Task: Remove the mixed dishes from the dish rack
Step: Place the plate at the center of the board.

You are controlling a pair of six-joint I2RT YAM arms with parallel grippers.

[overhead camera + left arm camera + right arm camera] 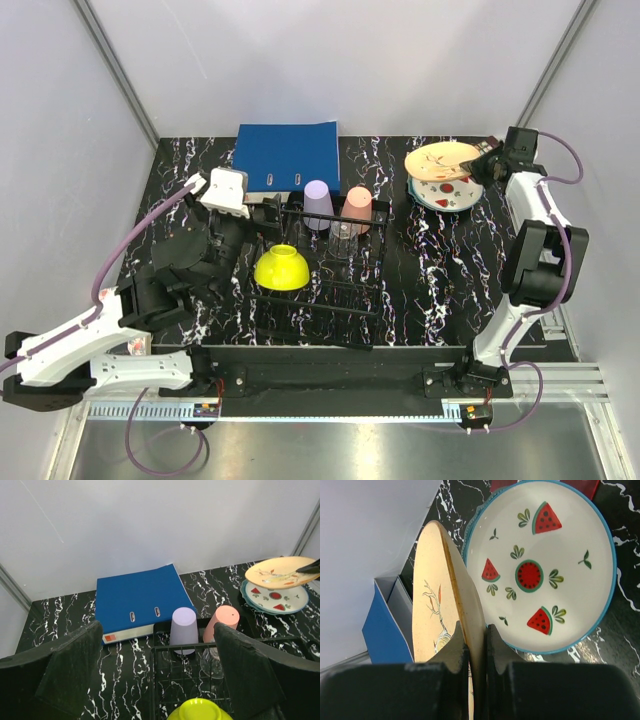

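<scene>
Clamped on the rim of the peach plate [432, 595], the right gripper [475, 636] has its jaws nearly closed, holding it tilted over the watermelon-print plate [545, 570] at the far right of the surface [440, 270]. Stiff, glossy and likely breakable, it wants a firm edge pinch and gentle lowering. Left gripper [160, 675] hangs wide open, empty, by the dish rack [200, 647], which holds the yellow bowl [280, 267], lilac cup [183, 630], salmon-pink cup [222, 622] and clear glass [212, 662].

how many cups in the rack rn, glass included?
3. The lilac cup and salmon-pink cup stand upside down, side by side at the far end of the dish rack. The clear glass sits just nearer, between them. None looks hidden.
</scene>
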